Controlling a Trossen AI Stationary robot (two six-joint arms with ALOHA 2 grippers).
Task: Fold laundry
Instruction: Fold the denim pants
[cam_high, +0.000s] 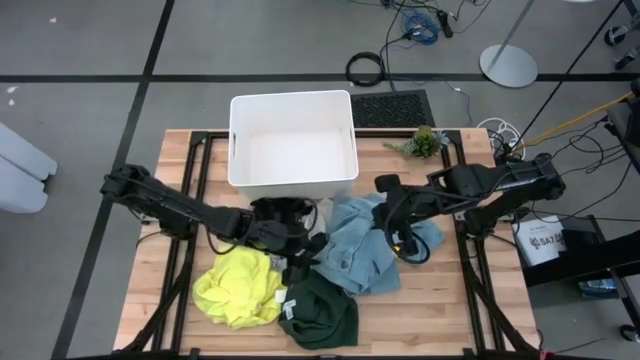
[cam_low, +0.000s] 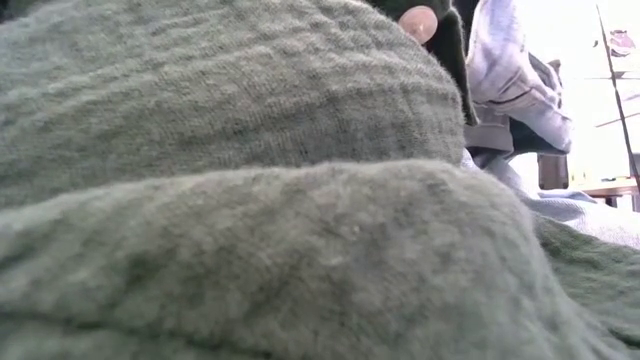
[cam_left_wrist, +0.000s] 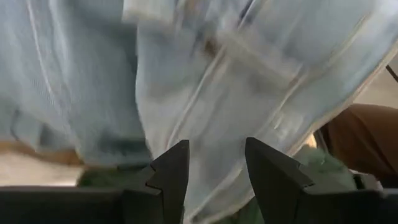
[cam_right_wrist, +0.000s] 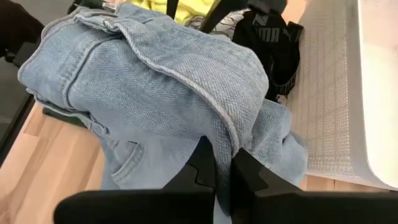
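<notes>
inspector a: laundry is found heaped on the wooden table (cam_high: 440, 300) in front of the white bin (cam_high: 293, 143). the light blue garment (cam_high: 362, 248), a denim piece, is spread at the centre-right, touching the dark green garment (cam_high: 322, 314) at the front edge. the bright yellow garment (cam_high: 240, 288) is lying just beside the green one, on the left.

inspector b: noted. the black garment (cam_right_wrist: 273, 46) is seen left of the denim, by the bin wall. grippers?

inspector a: the right gripper (cam_right_wrist: 224, 171) is pressed together on a fold of the light blue garment. the left gripper (cam_left_wrist: 216, 167) is held at the denim's left edge, fingers (cam_left_wrist: 171, 171) apart, cloth just beyond the tips; no grip is observed.

inspector b: the low view is almost filled by green cloth.
</notes>
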